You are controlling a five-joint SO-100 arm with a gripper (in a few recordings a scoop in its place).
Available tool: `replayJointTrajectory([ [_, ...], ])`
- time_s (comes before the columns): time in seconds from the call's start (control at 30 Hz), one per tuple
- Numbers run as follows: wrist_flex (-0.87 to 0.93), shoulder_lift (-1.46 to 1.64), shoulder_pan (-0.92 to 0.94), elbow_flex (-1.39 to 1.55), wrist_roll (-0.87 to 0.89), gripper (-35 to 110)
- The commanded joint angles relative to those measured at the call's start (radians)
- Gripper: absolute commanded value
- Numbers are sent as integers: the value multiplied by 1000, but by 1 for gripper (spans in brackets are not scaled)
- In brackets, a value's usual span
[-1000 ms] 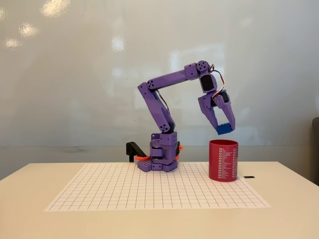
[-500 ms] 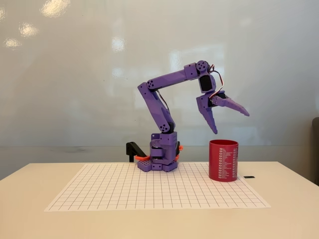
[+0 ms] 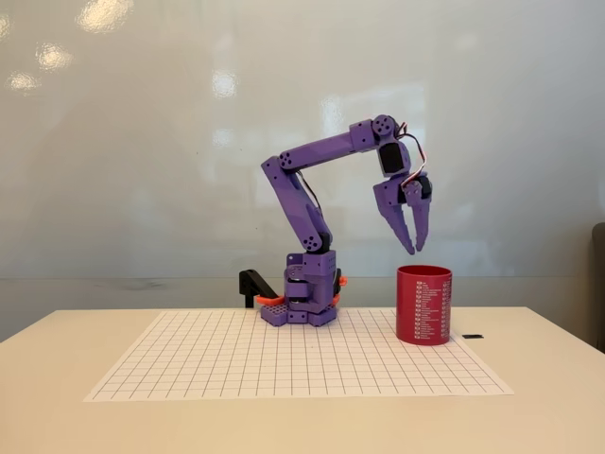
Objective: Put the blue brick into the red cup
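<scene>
The red cup point(image 3: 423, 305) stands upright on the right side of the gridded paper, with small white print on its side. My purple gripper point(image 3: 415, 249) hangs just above the cup's left rim, pointing down. Its fingers are closed together with nothing between them. The blue brick is hidden from this view.
The arm's base point(image 3: 304, 301) sits at the back edge of the white grid sheet point(image 3: 284, 364), with a black and orange clamp point(image 3: 255, 286) to its left. A small black item point(image 3: 473, 337) lies on the table just right of the cup.
One second ago the gripper held the blue brick above the cup. It then opened wide and the brick left view. Now the fingers have closed again, empty.
</scene>
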Motion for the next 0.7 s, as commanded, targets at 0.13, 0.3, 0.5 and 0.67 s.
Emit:
replayJointTrajectory([
  [0.13,-101,-235,319,-201,-146,-1],
  [0.3,-189,-336,629,-362,-94,-1],
  [0.5,-198,-213,957,-442,-44,-1],
  [0.67,-161,21,1120,-420,-43,-1],
])
